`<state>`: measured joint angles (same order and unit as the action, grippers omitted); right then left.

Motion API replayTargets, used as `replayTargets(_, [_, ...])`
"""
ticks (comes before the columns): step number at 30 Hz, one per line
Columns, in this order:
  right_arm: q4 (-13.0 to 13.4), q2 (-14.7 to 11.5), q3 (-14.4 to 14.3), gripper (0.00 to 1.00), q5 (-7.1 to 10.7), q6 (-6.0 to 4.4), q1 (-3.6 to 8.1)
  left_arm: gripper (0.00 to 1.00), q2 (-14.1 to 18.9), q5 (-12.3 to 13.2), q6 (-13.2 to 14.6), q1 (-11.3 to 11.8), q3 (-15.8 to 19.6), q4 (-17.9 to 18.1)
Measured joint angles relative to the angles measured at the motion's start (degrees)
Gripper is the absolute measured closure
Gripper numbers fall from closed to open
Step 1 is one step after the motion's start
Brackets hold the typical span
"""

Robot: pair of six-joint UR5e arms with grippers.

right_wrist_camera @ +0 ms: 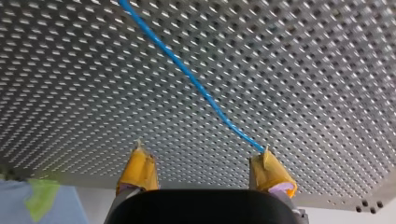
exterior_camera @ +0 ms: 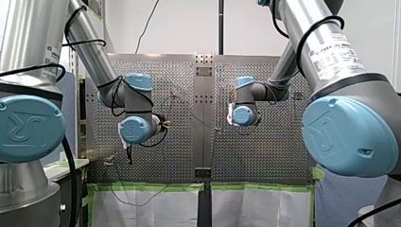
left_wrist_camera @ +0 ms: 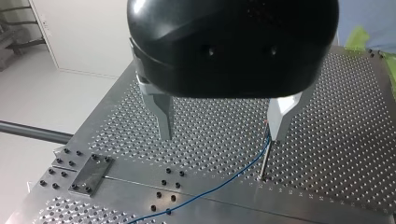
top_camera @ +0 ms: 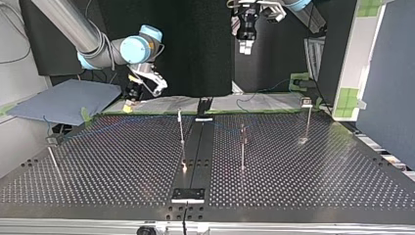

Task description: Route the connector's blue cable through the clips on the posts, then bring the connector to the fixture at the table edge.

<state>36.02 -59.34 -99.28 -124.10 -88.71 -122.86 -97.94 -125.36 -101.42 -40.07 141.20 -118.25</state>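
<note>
The blue cable [right_wrist_camera: 201, 88] lies slack on the table [right_wrist_camera: 327, 70], running from a post [left_wrist_camera: 264, 161] toward the corner where my right gripper [right_wrist_camera: 201, 151] hangs; the connector I cannot make out. Both sets of jaws stand apart and empty. The cable passes just by one of the right's yellow pads [right_wrist_camera: 137, 168], not between them, and my left gripper [left_wrist_camera: 222, 135] hangs above the table near the post. The step in hand looks like the first pick-up. The right should shift sideways until the cable is centred between the pads, come down square and close gently, so the thin line neither slips out nor gets pulled taut against the post.
</note>
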Motion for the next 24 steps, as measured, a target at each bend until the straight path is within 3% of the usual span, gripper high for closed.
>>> replayTargets(6, [-2.0,1.8,-0.2,0.02,-2.93,-0.17,-2.91,0.00,0.0,0.1,0.0,0.1,0.0,-0.1])
replayTargets(10, [-1.9,3.0,-0.6,0.02,-4.29,-0.29,-4.58,0.00,0.0,0.1,0.0,0.2,0.0,0.0])
replayTargets(24, [-0.7,3.8,-1.8,0.02,-3.38,-0.63,-11.30,0.00,0.0,0.0,0.0,1.1,0.0,-1.1])
